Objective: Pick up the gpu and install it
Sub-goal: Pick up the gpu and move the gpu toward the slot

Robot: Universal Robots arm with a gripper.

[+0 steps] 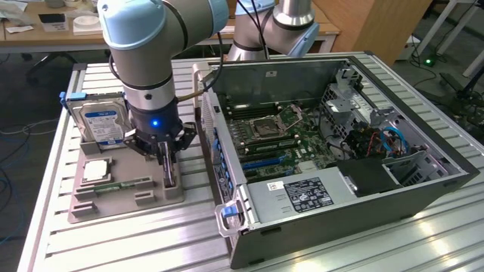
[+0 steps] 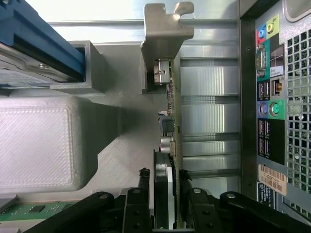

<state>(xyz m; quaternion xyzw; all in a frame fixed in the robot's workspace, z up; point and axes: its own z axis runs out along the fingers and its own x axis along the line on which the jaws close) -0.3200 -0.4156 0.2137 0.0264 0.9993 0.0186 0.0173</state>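
The gpu [image 2: 167,97] stands on edge in a slot of the grey holder [image 1: 128,198], its silver bracket [image 2: 165,29] at one end. In the exterior view its dark edge [image 1: 169,180] pokes out below my gripper [image 1: 166,164], which has come straight down over it. My gripper [image 2: 164,177] straddles the card, one black finger [image 2: 144,177] on the cooler side and the other on the board side. A thin gap shows on each side, so it is open. The open computer case [image 1: 332,141], motherboard [image 1: 272,136] exposed, lies to the exterior view's right of the holder.
A silver hard drive [image 1: 102,122] with a blue-white label stands upright at the holder's back. A memory stick [image 1: 121,185] and a processor [image 1: 96,169] lie in the holder too. The case's rear port panel [image 2: 272,97] is close beside the card. A second arm's base [image 1: 291,22] stands behind the case.
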